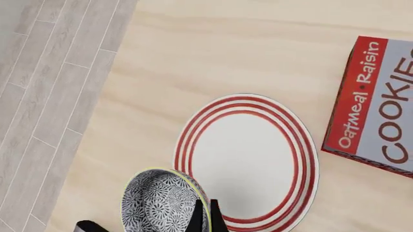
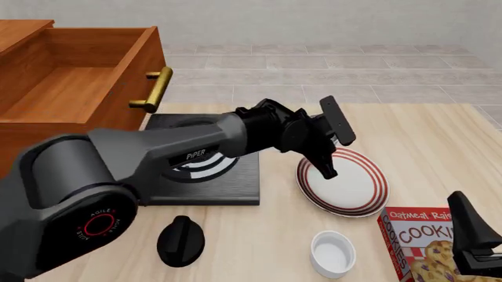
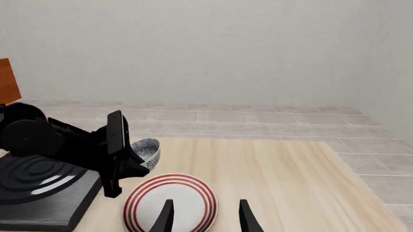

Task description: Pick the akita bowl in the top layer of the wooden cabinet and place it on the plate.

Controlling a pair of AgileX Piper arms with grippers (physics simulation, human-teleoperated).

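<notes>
The left gripper [image 1: 205,217] is pinched shut on the wall of the bowl [image 1: 161,203], one finger inside the speckled hollow and one outside, holding it in the air near the middle of the front view. The key relation is bowl to plate [image 1: 248,162]: in the left wrist view the bowl hangs over the plate's rim at the lower left of the frame, overlapping the red rings, while the plate's white centre lies up and to the right. So a short shift toward that centre, then a descent, seems to be what remains. The right gripper [image 3: 205,216] sits open and empty at the bottom of its own view, facing the plate; the left arm carries the job.
</notes>
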